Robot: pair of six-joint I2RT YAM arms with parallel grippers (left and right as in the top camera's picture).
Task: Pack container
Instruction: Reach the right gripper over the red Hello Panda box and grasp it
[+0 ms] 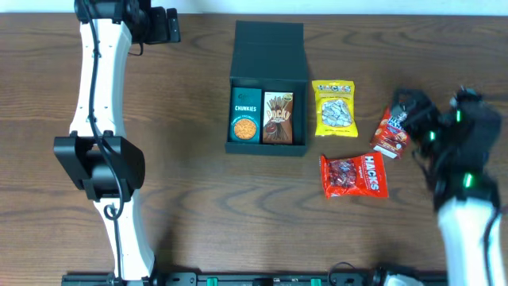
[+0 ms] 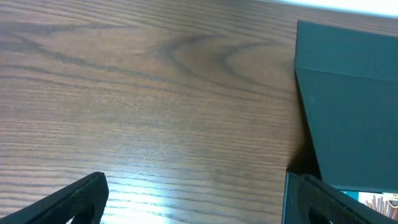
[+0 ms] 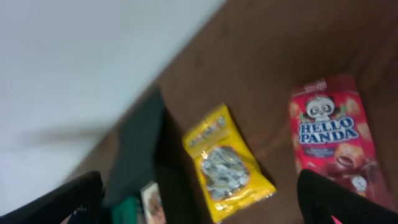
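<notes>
Evidently stiff and light, the dark teal-green matte rectangular container (image 1: 268, 46) suited a side-wall grip; left gripper (image 2: 196, 190) and right gripper (image 3: 199, 186) stood spread.

A yellow candy bag (image 1: 334, 109) lies flat on the wood-grain bench (image 1: 198, 206), with a red Hacks bag (image 1: 354, 175) near it toward the front edge. A red Hello Panda pack (image 1: 390, 129) lies tilted just beside both. A teal Chunkies box (image 1: 245, 115) and a brown Pocky box (image 1: 278, 117) lie touching, side by side.
</notes>
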